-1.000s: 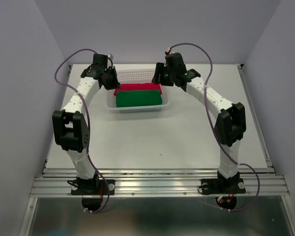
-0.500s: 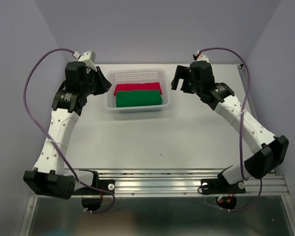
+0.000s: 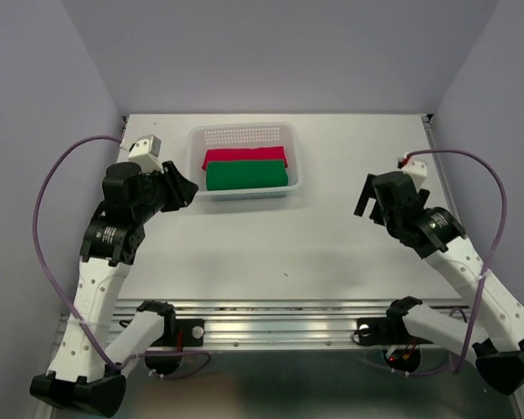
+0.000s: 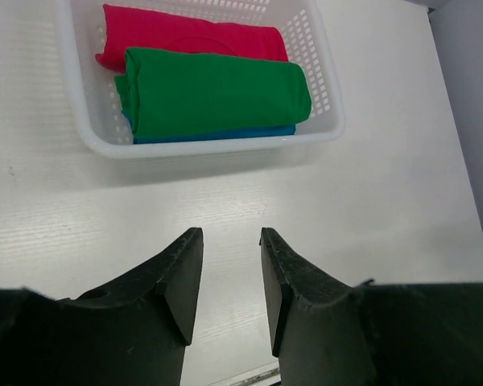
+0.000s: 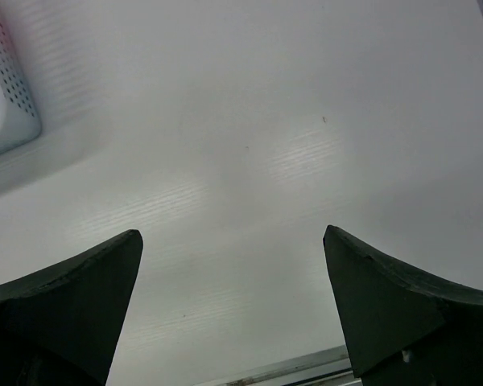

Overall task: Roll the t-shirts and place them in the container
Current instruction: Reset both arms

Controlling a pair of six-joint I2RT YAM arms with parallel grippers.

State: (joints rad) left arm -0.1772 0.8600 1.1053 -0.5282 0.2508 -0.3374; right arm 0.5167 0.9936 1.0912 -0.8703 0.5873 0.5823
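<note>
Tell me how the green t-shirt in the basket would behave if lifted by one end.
Probably floppy: the green t-shirt is soft folded cloth, so its free end would likely sag and unroll. Likely light for its bulk. It seems unlikely to roll away, lying flattish on the blue t-shirt inside the basket, though lifting might drag that one along.

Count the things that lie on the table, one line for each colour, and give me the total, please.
Green t-shirt: 1
Red t-shirt: 1
Blue t-shirt, only its edge showing under the green one: 1
White basket, holding all three: 1
Total: 4
</note>
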